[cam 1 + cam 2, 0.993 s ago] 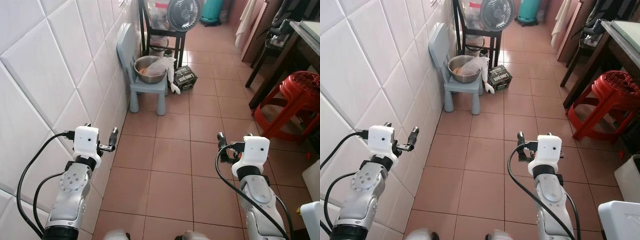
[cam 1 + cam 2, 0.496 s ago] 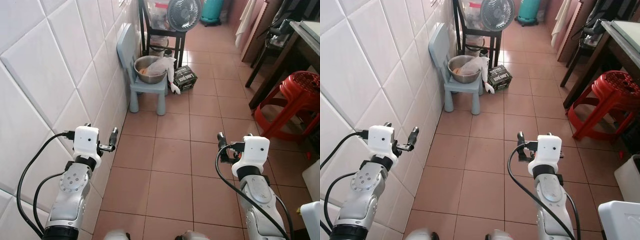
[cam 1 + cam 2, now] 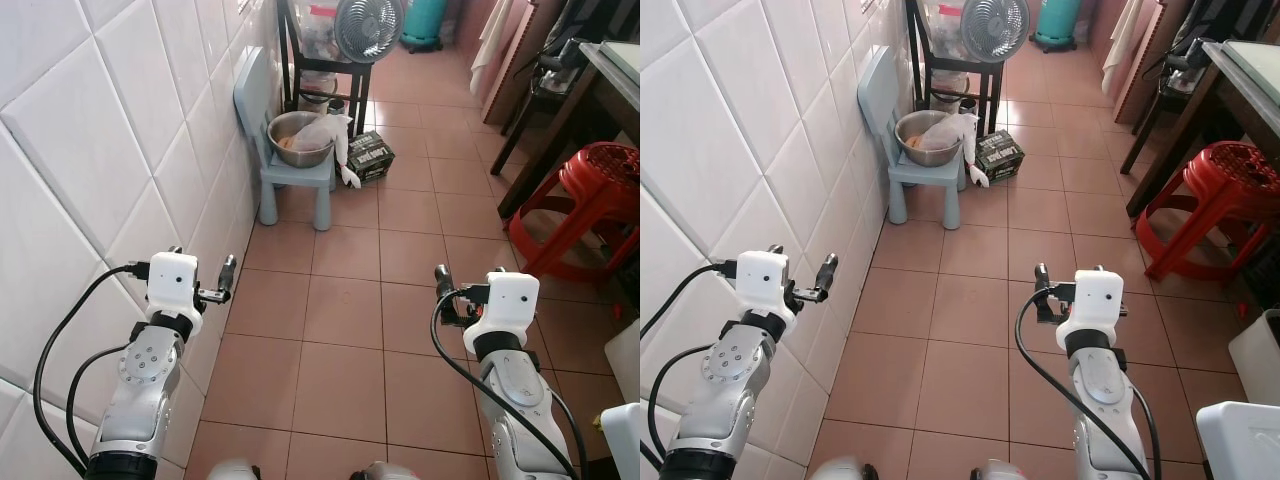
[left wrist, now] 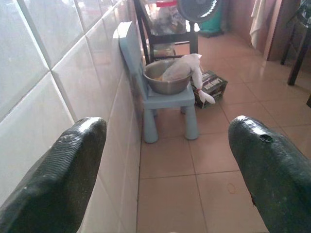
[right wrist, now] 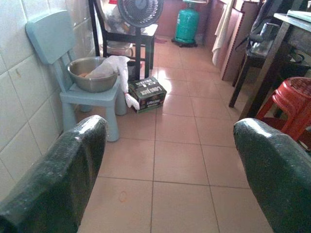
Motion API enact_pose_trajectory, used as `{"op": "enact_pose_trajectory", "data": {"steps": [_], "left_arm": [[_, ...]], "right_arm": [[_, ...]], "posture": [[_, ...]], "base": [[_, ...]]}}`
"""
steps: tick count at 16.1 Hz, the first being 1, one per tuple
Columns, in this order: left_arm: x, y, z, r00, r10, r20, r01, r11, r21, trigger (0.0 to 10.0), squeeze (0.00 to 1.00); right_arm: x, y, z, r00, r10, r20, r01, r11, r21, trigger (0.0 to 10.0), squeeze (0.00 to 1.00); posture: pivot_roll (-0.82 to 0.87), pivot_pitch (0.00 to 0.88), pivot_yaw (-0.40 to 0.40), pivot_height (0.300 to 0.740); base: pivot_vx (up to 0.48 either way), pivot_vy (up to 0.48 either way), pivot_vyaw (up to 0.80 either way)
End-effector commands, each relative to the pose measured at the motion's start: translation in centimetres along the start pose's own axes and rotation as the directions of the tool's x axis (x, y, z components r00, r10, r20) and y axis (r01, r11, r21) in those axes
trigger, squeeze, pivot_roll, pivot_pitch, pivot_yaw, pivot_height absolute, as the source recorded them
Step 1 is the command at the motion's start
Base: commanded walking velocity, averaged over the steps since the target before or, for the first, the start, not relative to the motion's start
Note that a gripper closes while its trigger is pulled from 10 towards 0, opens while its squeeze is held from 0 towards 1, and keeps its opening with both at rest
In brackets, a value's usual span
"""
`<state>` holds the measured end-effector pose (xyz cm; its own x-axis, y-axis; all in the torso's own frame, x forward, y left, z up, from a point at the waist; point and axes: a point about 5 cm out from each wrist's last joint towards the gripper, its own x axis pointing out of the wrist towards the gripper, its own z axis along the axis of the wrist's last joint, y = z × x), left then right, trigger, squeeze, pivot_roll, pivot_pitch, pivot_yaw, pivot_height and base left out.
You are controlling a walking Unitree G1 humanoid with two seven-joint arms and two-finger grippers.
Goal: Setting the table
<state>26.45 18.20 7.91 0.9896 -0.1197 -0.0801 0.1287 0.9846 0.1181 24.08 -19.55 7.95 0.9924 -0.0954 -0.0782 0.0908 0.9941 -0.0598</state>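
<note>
Setting the table looks barely begun: nothing is carried, and the dark table (image 3: 1250,60) stands far right, well apart from both arms. The floor (image 3: 340,300) is matte terracotta tile; the glossy white tiled wall (image 3: 80,150) runs along the left. A red plastic stool (image 3: 590,200) with a slotted seat sits just beside the table. Far left, a pale blue plastic chair (image 3: 290,170) holds a round steel bowl (image 3: 298,138). The left gripper (image 4: 165,170) and right gripper (image 5: 170,174) hover with ribbed black fingers spread, empty
</note>
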Motion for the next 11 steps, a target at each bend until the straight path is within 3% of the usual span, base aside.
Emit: {"op": "enact_pose_trajectory", "data": {"steps": [1, 4, 9, 10, 11], "left_arm": [[1.0, -2.2, 3.5, 0.996, 0.004, 0.085, 0.003, 0.997, -0.082, 10.0, 0.00], [0.6, -2.5, 2.9, 0.998, 0.014, 0.063, -0.008, 0.995, -0.102, 10.0, 0.00], [1.2, -2.5, 3.3, 0.997, 0.009, 0.080, -0.001, 0.996, -0.090, 10.0, 0.00], [1.4, -2.8, 3.6, 0.995, -0.042, 0.086, 0.055, 0.987, -0.151, 10.0, 0.00], [1.4, -2.8, 3.6, 0.995, -0.039, 0.086, 0.052, 0.987, -0.150, 10.0, 0.00]], "right_arm": [[2.5, 4.1, 5.3, 0.989, 0.106, 0.104, -0.113, 0.992, 0.060, 10.0, 0.00], [2.1, 4.4, 4.6, 0.992, 0.105, 0.076, -0.111, 0.991, 0.074, 10.0, 0.00], [2.8, 4.6, 5.1, 0.990, 0.111, 0.088, -0.117, 0.991, 0.059, 10.0, 0.00], [2.7, 4.7, 5.7, 0.981, 0.142, 0.135, -0.154, 0.984, 0.084, 10.0, 0.00], [2.7, 4.6, 5.6, 0.982, 0.140, 0.123, -0.149, 0.987, 0.067, 10.0, 0.00]], "posture": [[-0.02, 0.000, -0.027, 0.740], [-0.02, 0.000, -0.026, 0.740], [-0.02, 0.000, -0.025, 0.740], [-0.02, 0.000, -0.024, 0.740], [-0.02, 0.000, -0.024, 0.740]], "base": [[0.000, 0.000, 0.00], [0.000, 0.000, 0.00], [0.000, 0.000, 0.00], [0.000, 0.000, 0.00], [0.000, 0.000, 0.00]]}}
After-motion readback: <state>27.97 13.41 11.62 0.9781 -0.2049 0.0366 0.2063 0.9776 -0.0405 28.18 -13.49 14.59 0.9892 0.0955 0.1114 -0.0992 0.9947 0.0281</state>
